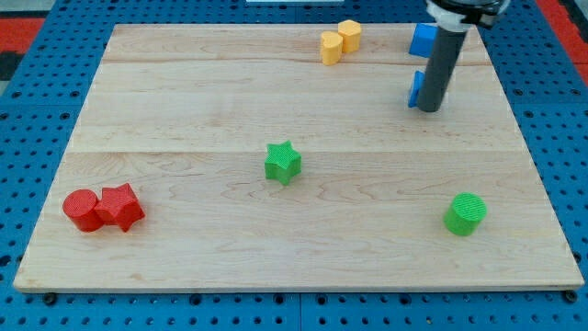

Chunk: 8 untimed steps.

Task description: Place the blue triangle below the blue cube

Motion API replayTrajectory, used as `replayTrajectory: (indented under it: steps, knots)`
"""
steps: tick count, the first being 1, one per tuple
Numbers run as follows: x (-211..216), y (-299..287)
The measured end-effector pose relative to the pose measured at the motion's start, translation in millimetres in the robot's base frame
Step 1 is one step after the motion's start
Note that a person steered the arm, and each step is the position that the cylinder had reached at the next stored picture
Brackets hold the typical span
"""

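The blue cube [423, 39] sits near the view's top right edge of the wooden board [184, 110]. The blue triangle [415, 88] is just below it, mostly hidden behind my rod; only a blue sliver shows at the rod's left side. My tip [428, 108] rests on the board right against the triangle, on its lower right side, below the cube.
Two yellow blocks [339, 40] touch each other at the view's top, left of the cube. A green star [283, 162] lies mid-board. A green cylinder [466, 213] is at lower right. A red cylinder [82, 210] and a red block [120, 206] touch at lower left.
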<state>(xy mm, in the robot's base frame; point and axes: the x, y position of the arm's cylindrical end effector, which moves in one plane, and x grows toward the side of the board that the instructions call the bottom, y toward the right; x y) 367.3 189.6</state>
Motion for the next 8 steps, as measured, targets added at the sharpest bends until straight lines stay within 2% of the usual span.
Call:
replayTrajectory:
  steps: [2,3,4,5,6,8]
  knots:
    - [-48,23]
    - [1,36]
    - [22,15]
    - [-13,-20]
    - [-40,-30]
    - [-69,-30]
